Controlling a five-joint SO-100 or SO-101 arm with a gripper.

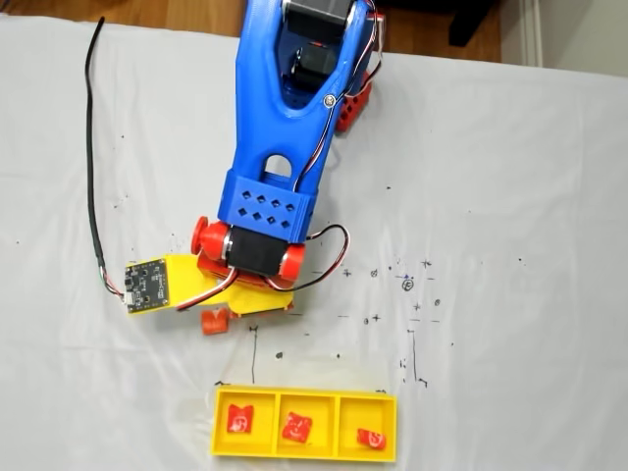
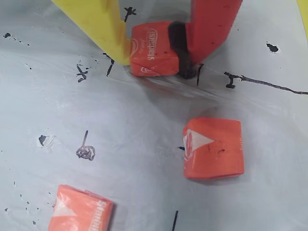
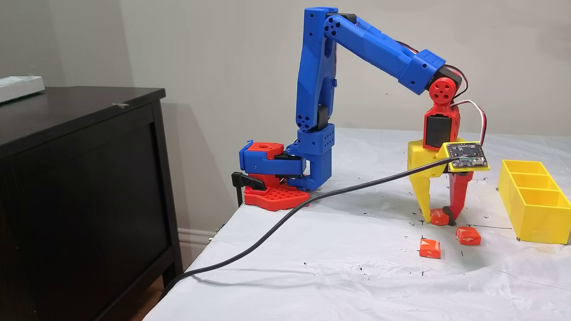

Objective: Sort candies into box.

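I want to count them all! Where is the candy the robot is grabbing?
In the wrist view, the grabbed candy sits on the white table at the top, squeezed between the yellow and red fingers, with two loose candies below it.

The blue arm (image 3: 366, 44) rises from its base, bends at the elbow and reaches forward and down. The wrist points straight down at the worktop. The gripper (image 3: 439, 217) has its yellow and red jaws closed against a candy (image 2: 153, 49), tips at worktop level.
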